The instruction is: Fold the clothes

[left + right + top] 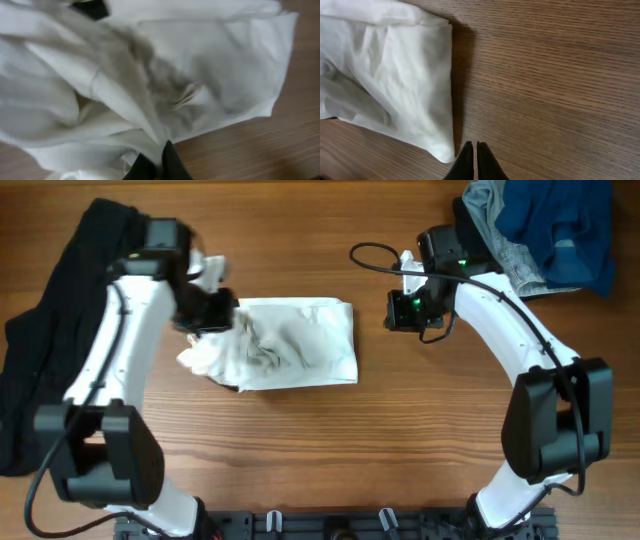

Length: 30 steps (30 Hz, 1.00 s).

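Observation:
The white T-shirt (295, 345) lies partly folded and rumpled at the table's middle, with its left end bunched up. My left gripper (205, 315) is at that bunched left end, shut on a fold of the white T-shirt (165, 85); its fingertips (156, 159) pinch the cloth. My right gripper (400, 310) hovers to the right of the shirt, shut and empty (473, 150), just off the shirt's right edge (410, 70). The black garment (50, 330) lies limp at the table's left edge.
A heap of blue and grey clothes (545, 225) sits at the back right corner. Bare wood table (420, 440) spreads in front of and to the right of the shirt.

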### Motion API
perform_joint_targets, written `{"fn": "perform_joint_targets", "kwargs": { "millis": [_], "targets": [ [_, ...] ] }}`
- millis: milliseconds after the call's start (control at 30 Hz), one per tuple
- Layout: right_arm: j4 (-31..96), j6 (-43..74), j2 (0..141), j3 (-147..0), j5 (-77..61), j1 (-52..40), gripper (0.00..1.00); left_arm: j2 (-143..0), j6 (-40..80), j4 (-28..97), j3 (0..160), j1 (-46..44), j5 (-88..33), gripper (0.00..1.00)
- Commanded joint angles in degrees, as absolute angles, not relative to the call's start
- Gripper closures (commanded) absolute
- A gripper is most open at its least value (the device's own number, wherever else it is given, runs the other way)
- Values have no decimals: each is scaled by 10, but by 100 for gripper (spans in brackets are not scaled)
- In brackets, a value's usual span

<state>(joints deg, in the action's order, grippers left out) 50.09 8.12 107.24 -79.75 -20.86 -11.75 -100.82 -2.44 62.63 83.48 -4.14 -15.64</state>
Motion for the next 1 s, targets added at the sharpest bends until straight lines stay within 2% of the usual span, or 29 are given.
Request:
{"fn": "perform_joint_targets", "kwargs": {
  "millis": [0, 267, 467, 500, 567, 633, 800, 833, 867, 900, 967],
  "targets": [
    [504, 91, 1042, -827, -226, -84, 96, -1002, 21, 589, 849, -123, -163, 96],
    [524, 90, 916, -838, -225, 55, 89, -1007, 83, 450, 849, -230, -217, 96],
    [529, 90, 917, -838, -210, 62, 87, -1077, 95, 387, 849, -309, -274, 96],
    [528, 91, 917, -838, -210, 62, 82, -1080, 95, 375, 849, -319, -274, 95],
    [525, 92, 916, -838, -210, 62, 76, -1084, 95, 351, 849, -339, -274, 0],
    [523, 92, 916, -838, -210, 62, 69, -1082, 95, 335, 853, -340, -255, 0],
    [519, 73, 924, -838, -256, 41, 59, -992, 113, 423, 972, -230, -255, 0],
    [519, 30, 934, -838, -289, 11, 50, -940, 151, 424, 979, -167, -255, 0],
    [521, -28, 945, -838, -306, -26, 35, -911, 155, 441, 979, -113, -255, 0],
    [521, -73, 957, -838, -305, -65, 27, -896, 155, 472, 978, -58, -255, 0],
    [529, -148, 989, -838, -296, -136, 25, -898, 148, 519, 978, -1, -255, 0]
  ]
}}
